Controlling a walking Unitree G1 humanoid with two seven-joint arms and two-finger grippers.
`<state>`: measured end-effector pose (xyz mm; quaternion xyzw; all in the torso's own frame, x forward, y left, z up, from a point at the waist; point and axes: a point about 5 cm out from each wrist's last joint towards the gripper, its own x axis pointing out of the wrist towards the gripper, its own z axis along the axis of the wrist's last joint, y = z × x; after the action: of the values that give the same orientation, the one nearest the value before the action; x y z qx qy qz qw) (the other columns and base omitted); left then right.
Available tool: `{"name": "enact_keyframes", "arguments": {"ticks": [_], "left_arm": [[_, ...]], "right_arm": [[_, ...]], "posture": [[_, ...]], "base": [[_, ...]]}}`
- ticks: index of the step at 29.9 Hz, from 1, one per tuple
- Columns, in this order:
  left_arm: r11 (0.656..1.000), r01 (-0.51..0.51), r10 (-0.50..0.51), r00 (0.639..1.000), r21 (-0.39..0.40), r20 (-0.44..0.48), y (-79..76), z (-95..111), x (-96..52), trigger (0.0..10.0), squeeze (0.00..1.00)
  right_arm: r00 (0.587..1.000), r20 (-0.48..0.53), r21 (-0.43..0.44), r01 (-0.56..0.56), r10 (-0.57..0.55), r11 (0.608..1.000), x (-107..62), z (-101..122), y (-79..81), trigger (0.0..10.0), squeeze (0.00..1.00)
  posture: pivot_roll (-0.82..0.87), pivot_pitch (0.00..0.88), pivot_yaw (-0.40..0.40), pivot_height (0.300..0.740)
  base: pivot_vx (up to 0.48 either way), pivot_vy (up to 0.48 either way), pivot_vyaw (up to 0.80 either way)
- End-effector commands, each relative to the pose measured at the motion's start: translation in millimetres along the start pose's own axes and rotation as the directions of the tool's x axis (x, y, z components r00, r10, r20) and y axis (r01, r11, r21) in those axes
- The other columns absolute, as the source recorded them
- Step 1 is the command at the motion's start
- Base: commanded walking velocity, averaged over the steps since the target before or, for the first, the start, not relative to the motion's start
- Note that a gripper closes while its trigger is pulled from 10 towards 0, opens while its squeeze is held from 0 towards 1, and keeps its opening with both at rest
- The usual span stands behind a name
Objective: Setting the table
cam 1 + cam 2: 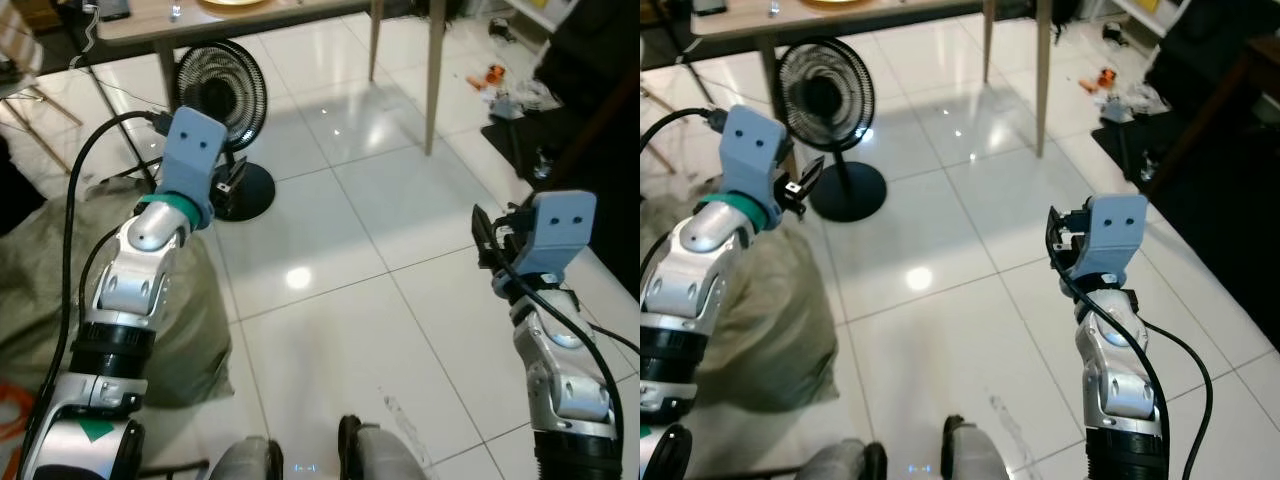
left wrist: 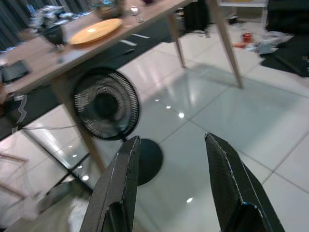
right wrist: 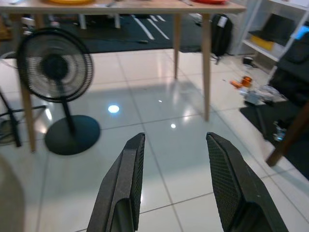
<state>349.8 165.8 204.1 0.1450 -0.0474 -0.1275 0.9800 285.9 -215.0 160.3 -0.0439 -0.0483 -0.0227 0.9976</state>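
Left wrist view: yellow plate (image 2: pixel 95 31) on table (image 2: pixel 43 55); both jaws released (empty); fan (image 3: pixel 54 65) below.

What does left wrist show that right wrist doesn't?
Left wrist: the tabletop from above, with a yellow plate, a dark bowl and other small items too blurred to name.

Right wrist: a white shelf, a black bag behind the table leg, and orange clutter on the floor.

Both: the wooden table, the black fan standing under it on the white tiles, and that arm's own open fingers, left gripper, right gripper, holding nothing.
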Motion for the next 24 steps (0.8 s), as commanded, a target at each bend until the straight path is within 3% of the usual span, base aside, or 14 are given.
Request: {"name": "enact_keyframes", "arguments": {"ticks": [1,7,10,24], "left_arm": [[1.0,0.007,-0.007,1.0,-0.007,-0.016,-2.0,-3.8,-0.5,10.0,0.0],[0.999,0.013,-0.014,1.0,-0.034,-0.017,-4.3,-3.7,0.1,10.0,0.0],[0.998,0.026,-0.027,1.0,-0.065,-0.011,-7.2,-1.0,1.2,10.0,0.0],[0.997,0.019,-0.02,1.0,-0.069,-0.021,-6.9,-0.9,3.6,10.0,0.0]], "right_arm": [[1.0,-0.006,0.007,0.006,-0.006,1.0,-1.4,-0.6,-1.0,10.0,0.0],[1.0,-0.008,0.009,0.006,-0.006,1.0,-1.5,-0.8,-1.2,10.0,0.0],[1.0,-0.01,0.021,0.005,-0.005,1.0,-1.4,-0.4,-1.7,10.0,0.0],[1.0,-0.013,0.026,0.013,-0.013,1.0,-1.5,-0.3,-3.2,10.0,0.0]], "posture": [[-0.01,0.026,0.093,0.74],[-0.01,0.026,0.093,0.74],[-0.01,0.03,0.092,0.74],[-0.01,0.033,0.093,0.74]], "base": [[0.0,0.0,0.0],[0.0,0.0,0.0],[0.0,0.0,-0.8],[0.0,0.0,-0.8]]}}
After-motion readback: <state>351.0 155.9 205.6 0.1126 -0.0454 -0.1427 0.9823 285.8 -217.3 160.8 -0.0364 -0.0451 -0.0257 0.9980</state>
